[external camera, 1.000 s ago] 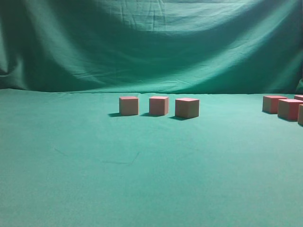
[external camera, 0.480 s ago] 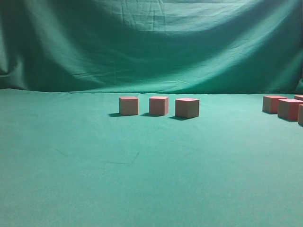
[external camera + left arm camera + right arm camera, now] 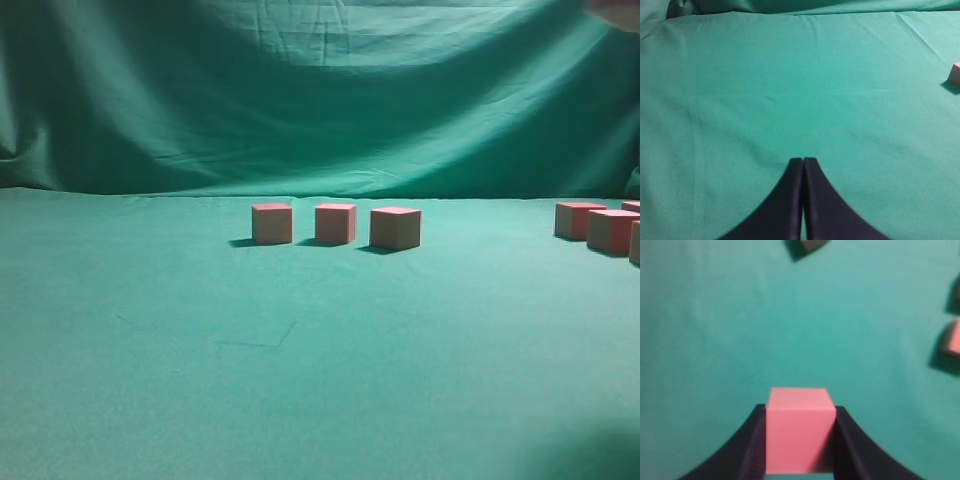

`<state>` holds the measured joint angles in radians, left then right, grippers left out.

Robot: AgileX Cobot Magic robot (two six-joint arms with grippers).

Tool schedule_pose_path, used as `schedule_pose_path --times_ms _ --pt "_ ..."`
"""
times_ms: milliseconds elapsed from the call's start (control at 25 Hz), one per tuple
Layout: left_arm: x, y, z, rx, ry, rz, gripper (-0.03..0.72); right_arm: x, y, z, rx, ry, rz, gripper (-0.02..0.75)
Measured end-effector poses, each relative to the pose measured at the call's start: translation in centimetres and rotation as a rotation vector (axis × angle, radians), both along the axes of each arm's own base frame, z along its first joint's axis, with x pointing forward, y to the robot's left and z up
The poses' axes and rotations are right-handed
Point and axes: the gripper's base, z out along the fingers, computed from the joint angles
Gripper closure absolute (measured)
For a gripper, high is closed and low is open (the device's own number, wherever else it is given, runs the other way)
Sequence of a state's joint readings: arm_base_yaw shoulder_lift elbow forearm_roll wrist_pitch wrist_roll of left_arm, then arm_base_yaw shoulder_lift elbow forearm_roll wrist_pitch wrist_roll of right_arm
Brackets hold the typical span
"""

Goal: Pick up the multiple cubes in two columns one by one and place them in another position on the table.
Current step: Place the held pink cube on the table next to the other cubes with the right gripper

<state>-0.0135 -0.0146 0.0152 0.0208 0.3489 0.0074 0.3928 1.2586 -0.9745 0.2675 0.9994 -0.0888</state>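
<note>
My right gripper (image 3: 799,412) is shut on a pink cube (image 3: 799,440), which it holds above the green table (image 3: 740,330); dark fingers press both of the cube's sides. In the exterior view this held cube shows only as a pinkish blur (image 3: 612,10) at the top right corner. Three cubes (image 3: 335,223) stand in a row mid-table. Several more cubes (image 3: 612,230) crowd the right edge. My left gripper (image 3: 803,161) is shut and empty over bare cloth, with one cube (image 3: 955,75) far to its right.
A wrinkled green backdrop cloth (image 3: 320,90) hangs behind the table. In the right wrist view, blurred cubes lie below at the top edge (image 3: 810,244) and at the right edge (image 3: 952,337). Bare green cloth (image 3: 300,380) fills the near half of the table.
A pinkish blur has entered the top right corner of the exterior view, and a dark shadow now falls on the cloth at the bottom right. The cubes on the table have not moved.
</note>
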Motion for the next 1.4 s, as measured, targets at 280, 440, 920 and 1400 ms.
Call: schedule_pose_path --times_ms 280,440,920,1400 --pt "0.0 0.0 0.0 0.0 0.0 0.0 0.688 -1.3 6.4 0.0 0.054 -0.044 0.182 0.473" --pt "0.0 0.0 0.0 0.0 0.0 0.0 0.688 -0.2 9.7 -1.1 0.019 0.026 0.244 0.473" --pt "0.0 0.0 0.0 0.0 0.0 0.0 0.688 3.1 20.4 -3.8 -0.07 0.037 0.338 0.473" --pt "0.0 0.0 0.0 0.0 0.0 0.0 0.688 7.5 25.1 -5.7 -0.242 -0.049 0.046 0.473"
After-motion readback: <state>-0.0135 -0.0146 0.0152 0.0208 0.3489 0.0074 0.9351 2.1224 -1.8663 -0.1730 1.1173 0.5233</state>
